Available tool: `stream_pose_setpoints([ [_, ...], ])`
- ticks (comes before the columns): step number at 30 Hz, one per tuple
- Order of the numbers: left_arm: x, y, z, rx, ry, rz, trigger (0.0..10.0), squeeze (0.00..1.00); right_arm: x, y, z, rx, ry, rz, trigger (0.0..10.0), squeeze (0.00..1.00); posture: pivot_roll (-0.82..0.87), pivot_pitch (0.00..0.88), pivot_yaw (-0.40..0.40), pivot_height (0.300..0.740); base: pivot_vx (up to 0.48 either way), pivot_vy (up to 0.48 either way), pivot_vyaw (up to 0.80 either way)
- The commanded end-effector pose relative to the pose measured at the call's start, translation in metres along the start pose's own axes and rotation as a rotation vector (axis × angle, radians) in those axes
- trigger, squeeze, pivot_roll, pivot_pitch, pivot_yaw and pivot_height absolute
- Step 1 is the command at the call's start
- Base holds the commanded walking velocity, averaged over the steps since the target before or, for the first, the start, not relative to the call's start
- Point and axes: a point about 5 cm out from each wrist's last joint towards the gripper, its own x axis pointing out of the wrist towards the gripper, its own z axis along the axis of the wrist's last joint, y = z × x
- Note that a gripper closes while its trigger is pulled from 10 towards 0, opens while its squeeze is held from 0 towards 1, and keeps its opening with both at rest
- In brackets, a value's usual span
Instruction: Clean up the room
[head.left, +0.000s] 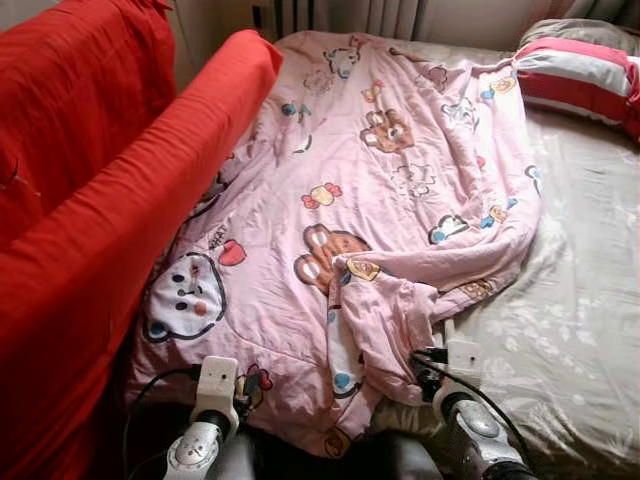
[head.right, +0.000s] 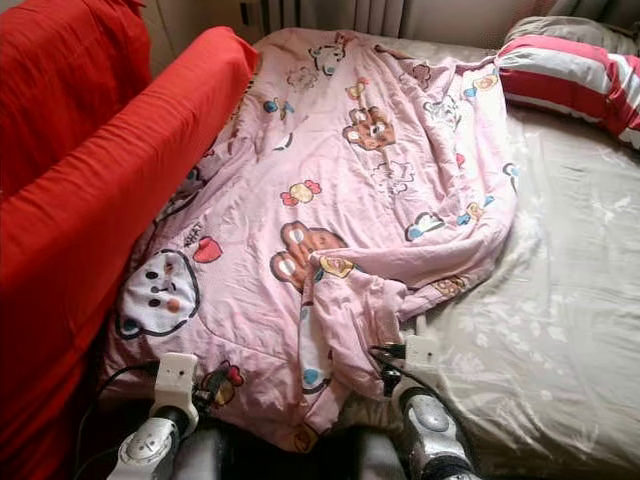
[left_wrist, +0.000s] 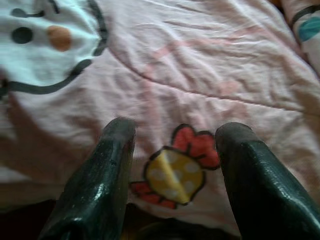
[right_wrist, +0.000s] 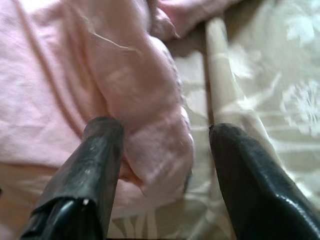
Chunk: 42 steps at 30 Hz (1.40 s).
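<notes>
Two pincers sit low at the near edge of the bed (head.left: 590, 330), both spread wide and holding nothing. The left pincer (left_wrist: 172, 150) hovers over the near hem of the pink quilt (head.left: 380, 190), its fingers straddling a printed yellow sweet with red wrapper ends; the right pincer (right_wrist: 165, 150) is spread on either side of a bunched, turned-back fold of the same quilt, where the pink cloth meets the bedsheet. This reads as a stance for taking the quilt at two spots along its near edge, probably to straighten or fold it as part of tidying the room, though no grip is made yet. The quilt lies lengthwise on the bed, crumpled, with one near corner flopped over itself, its left side pressed against a red-covered sofa (head.left: 110, 230). Its fabric looks soft, thin and quilted with faint stitched lines, printed with cartoon bears, sweets and a white round face. The sheet beneath is pale grey-beige with a slightly glossy floral pattern, and a red, white and grey striped pillow (head.left: 580, 75) lies at the far right corner.
</notes>
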Motion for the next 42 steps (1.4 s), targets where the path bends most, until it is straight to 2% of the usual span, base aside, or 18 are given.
stream_pose_setpoints([
  [1, -0.005, 0.003, -0.009, 0.003, 0.038, 0.000, 10.0, 0.00, -0.002, 0.000, -0.008, 0.034, 0.032, -0.017, 10.0, 0.00, 0.04, 0.217, 0.007, 0.648, 0.000, 0.000, 0.00],
  [7, -0.006, 0.009, -0.006, 0.028, 0.026, -0.011, 10.0, 0.00, -0.001, 0.001, -0.011, 0.133, 0.063, -0.057, 10.0, 0.00, 0.07, 0.213, 0.046, 0.648, 0.000, 0.000, 0.00],
  [13, -0.004, 0.015, -0.002, 0.044, 0.019, -0.015, 10.0, 0.00, -0.002, -0.003, -0.016, 0.141, 0.099, -0.088, 10.0, 0.00, 0.10, 0.223, 0.067, 0.648, 0.000, 0.000, 0.00],
  [27, -0.009, 0.026, -0.007, 0.065, 0.048, -0.003, 10.0, 0.00, -0.006, -0.015, -0.023, 0.173, 0.123, -0.160, 10.0, 0.00, 0.10, 0.233, 0.091, 0.648, 0.000, 0.000, 0.00],
  [28, -0.010, 0.027, -0.007, 0.065, 0.049, -0.001, 10.0, 0.00, -0.006, -0.016, -0.024, 0.175, 0.124, -0.164, 8.4, 0.00, 0.10, 0.233, 0.091, 0.648, 0.000, 0.000, 0.00],
  [29, -0.010, 0.029, -0.008, 0.067, 0.051, 0.002, 10.0, 0.00, -0.007, -0.020, -0.026, 0.182, 0.129, -0.181, 3.2, 0.00, 0.11, 0.233, 0.090, 0.648, 0.000, 0.000, 0.00],
  [30, -0.010, 0.029, -0.008, 0.067, 0.052, 0.004, 10.0, 0.00, -0.007, -0.021, -0.027, 0.183, 0.132, -0.188, 3.2, 0.00, 0.11, 0.232, 0.090, 0.648, 0.000, 0.000, 0.00],
  [31, -0.011, 0.030, -0.008, 0.068, 0.052, 0.006, 10.0, 0.00, -0.008, -0.022, -0.029, 0.181, 0.137, -0.194, 0.0, 0.00, 0.11, 0.232, 0.090, 0.648, 0.000, 0.000, 0.00],
  [42, -0.010, 0.029, -0.009, 0.064, 0.063, 0.015, 10.0, 0.00, -0.010, -0.028, -0.033, 0.164, 0.155, -0.220, 0.0, 0.00, 0.10, 0.231, 0.081, 0.648, 0.000, 0.000, 0.00],
])
